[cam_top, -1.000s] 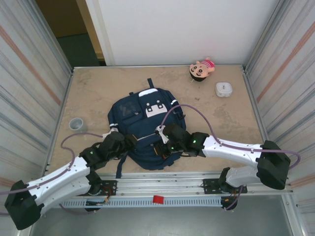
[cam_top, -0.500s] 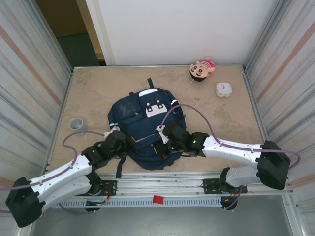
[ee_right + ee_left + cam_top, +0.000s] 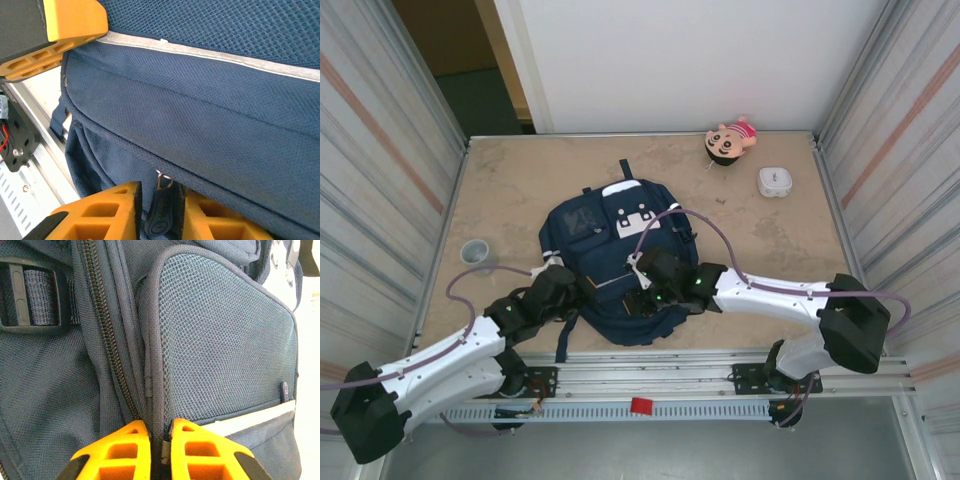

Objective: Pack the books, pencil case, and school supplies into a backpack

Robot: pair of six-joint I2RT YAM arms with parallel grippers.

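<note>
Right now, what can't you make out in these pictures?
Inside the backpack, top view: navy fabric covers it.
Fingers of the left end effector, left wrist view: cut off by the bottom edge, pinching a backpack seam.
Zipper pull, right wrist view: in sight between the fingers, but whether the right end effector grips it is unclear.
Markings on the white box, top view: too small.
</note>
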